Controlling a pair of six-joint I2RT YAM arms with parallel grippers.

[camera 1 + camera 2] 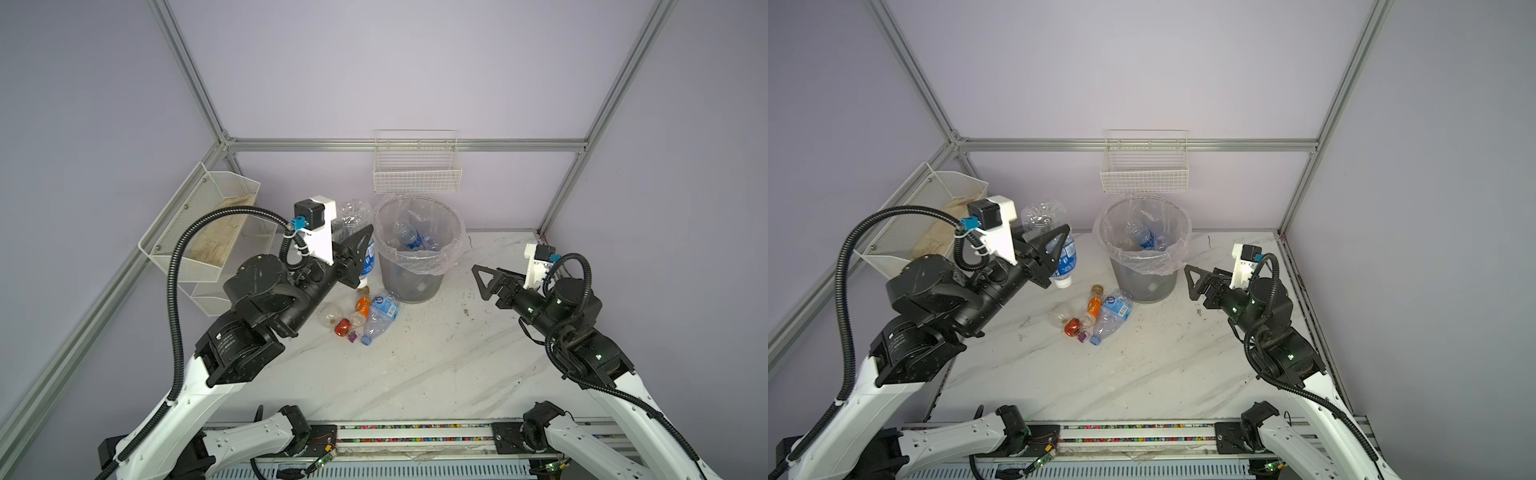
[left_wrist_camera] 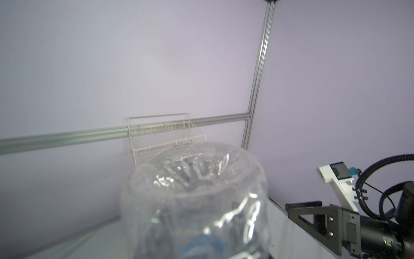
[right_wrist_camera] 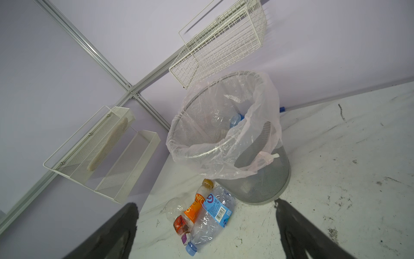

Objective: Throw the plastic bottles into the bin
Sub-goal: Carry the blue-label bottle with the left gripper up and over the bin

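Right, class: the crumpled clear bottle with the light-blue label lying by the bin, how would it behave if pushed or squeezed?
The crumpled bottle looks empty, so it is probably very light. Its walls are dented, so they would likely give under a squeeze. It lies on its side beside the orange-labelled bottle, so a push may roll it and nudge that neighbour.

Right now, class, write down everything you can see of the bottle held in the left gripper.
The held bottle is clear, dented thin plastic with a blue label and a white cap. It hangs upside down, base up, cap toward the table. The left gripper clamps it around the labelled middle. It appears raised off the table, beside the bin, not over it.
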